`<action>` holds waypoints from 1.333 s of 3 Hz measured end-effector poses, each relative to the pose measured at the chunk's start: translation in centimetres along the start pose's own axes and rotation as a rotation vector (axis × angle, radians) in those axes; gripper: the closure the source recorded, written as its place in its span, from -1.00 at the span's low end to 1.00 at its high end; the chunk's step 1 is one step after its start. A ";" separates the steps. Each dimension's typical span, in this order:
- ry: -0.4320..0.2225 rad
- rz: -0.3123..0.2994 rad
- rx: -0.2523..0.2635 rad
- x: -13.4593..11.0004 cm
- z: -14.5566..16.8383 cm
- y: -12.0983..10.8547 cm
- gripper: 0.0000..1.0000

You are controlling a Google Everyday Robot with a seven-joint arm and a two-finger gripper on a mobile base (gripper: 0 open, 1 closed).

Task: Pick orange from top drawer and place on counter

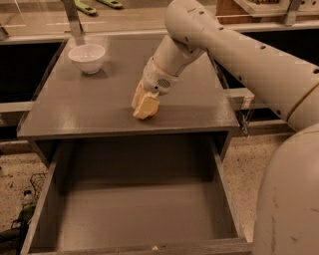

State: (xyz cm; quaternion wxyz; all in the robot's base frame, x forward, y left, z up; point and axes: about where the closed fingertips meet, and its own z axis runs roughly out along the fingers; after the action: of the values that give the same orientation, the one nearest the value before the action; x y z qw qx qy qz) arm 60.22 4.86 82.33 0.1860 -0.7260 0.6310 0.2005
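The gripper (145, 105) is down at the counter (89, 107), near its front edge and a little right of centre. Its pale yellow tip is right at the gray surface, touching it or a hair above, hard to call. Apart or together? This angle will not say, so the claw's state cannot be told. The big white arm (234, 50) sweeps in from the upper right, wrist angled down and to the left. And the orange: it cannot be picked out here, and whether it sits inside that pale tip cannot be told either. Below, the top drawer (134, 214) stands pulled well out toward the camera, its flat gray bottom and low side walls in full view under the counter's front edge. Back on the counter's far left corner sits a white bowl (86, 58), upright and well apart from the gripper. Beyond it, green items (84, 7) lie on the lighter surface behind.
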 end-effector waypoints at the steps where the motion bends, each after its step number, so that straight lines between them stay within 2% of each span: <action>1: 0.000 0.000 0.000 0.0 0.0 0.0 0.62; 2: 0.000 0.000 0.000 0.0 0.0 0.0 0.15; 3: 0.000 0.000 0.000 0.0 0.0 0.0 -0.47; 4: 0.000 0.000 0.000 0.0 0.0 0.0 -0.93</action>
State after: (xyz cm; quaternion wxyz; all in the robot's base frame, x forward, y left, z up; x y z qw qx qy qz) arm 60.22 4.87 82.32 0.1860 -0.7260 0.6309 0.2006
